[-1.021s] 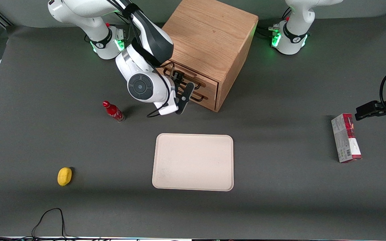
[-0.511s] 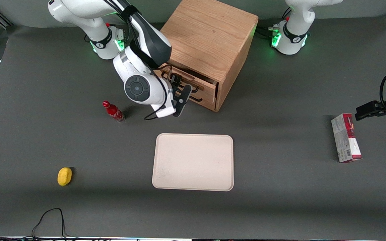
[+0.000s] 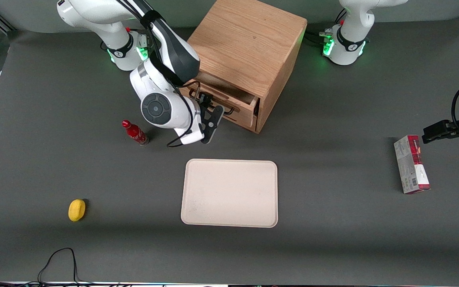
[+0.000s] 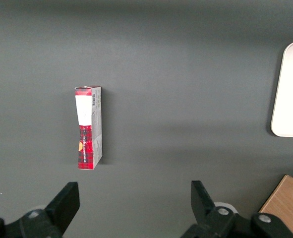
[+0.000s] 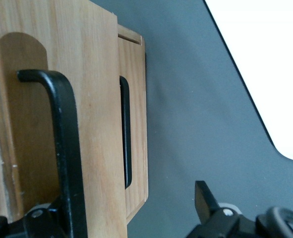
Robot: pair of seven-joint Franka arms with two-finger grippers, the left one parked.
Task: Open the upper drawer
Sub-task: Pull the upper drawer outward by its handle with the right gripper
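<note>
Upper drawer (image 3: 229, 104) pulled partly out of the oak cabinet (image 3: 245, 44), tool (image 3: 209, 113) at its black handle (image 5: 62, 148), the fingers open and not gripping, red-labelled bottle (image 3: 134, 132) and carton (image 3: 411, 164) on the counter (image 3: 333, 247), print unreadable.

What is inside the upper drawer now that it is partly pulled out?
The upper drawer shows only a narrow strip of bare wooden interior; nothing is visible in it. The cabinet top covers the rest. The hand is at its black handle.
</note>
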